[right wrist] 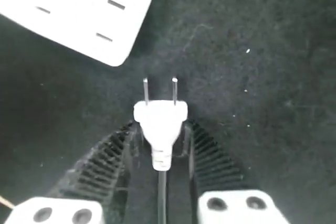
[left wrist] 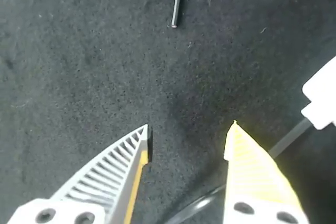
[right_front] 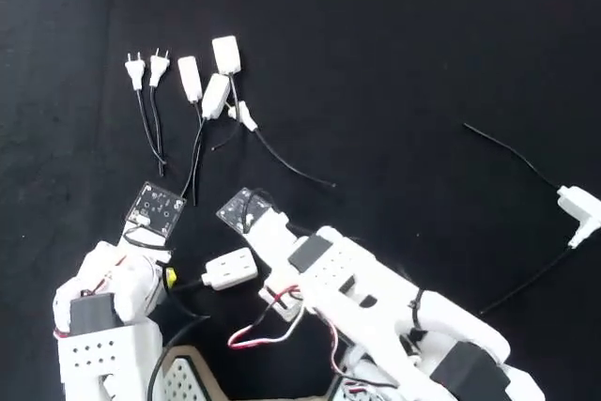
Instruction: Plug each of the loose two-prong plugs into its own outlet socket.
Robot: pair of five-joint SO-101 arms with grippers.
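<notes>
My right gripper (right wrist: 160,129) is part open around a white two-prong plug (right wrist: 160,119), whose prongs point toward a white outlet socket (right wrist: 73,14) a short way ahead and to one side. In the high view this socket (right_front: 230,269) lies between the two arms, with the right arm (right_front: 329,274) reaching over beside it. My left gripper (left wrist: 190,127) is open over bare cloth, and the socket's cable end (left wrist: 321,100) is just beside its yellow finger (left wrist: 252,171). Two loose plugs (right_front: 136,69) (right_front: 160,65) lie at the far left of the table.
Three white sockets (right_front: 190,77) (right_front: 225,53) (right_front: 216,96) and a small plug (right_front: 246,117) with black leads lie near the loose plugs. Another white piece (right_front: 580,208) on a long black cable sits at the right edge. A cut cable end (left wrist: 176,3) lies ahead of the left gripper.
</notes>
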